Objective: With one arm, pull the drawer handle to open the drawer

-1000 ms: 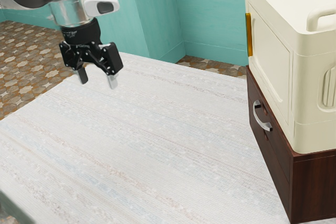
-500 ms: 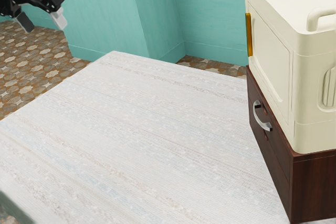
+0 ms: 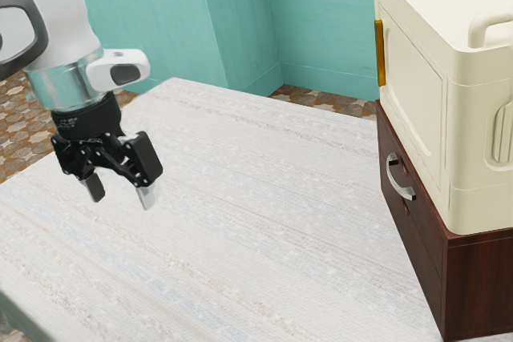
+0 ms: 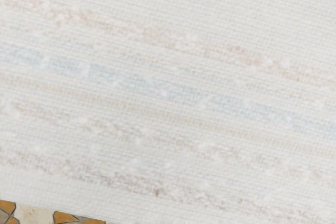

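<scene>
Exterior view, arm (image 3: 60, 18) cut off, drawer (image 3: 425, 231) closed

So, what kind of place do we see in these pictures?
Probably a room in a simulated home: a cloth-covered table, a teal wall, patterned floor tiles, and a dark wooden drawer unit under a cream box.

I see the drawer (image 3: 415, 238) shut, its dark reddish-brown wooden front flush with the low cabinet (image 3: 481, 287) that holds it, at the exterior view's right of the counter (image 3: 240, 222). That front stands upright and faces the exterior view's left, running from far to near. On it I see the handle (image 3: 393, 183), a smooth, silvery curved bar, fixed at both ends, lying lengthwise along the front and bowing outward from the wood.
</scene>
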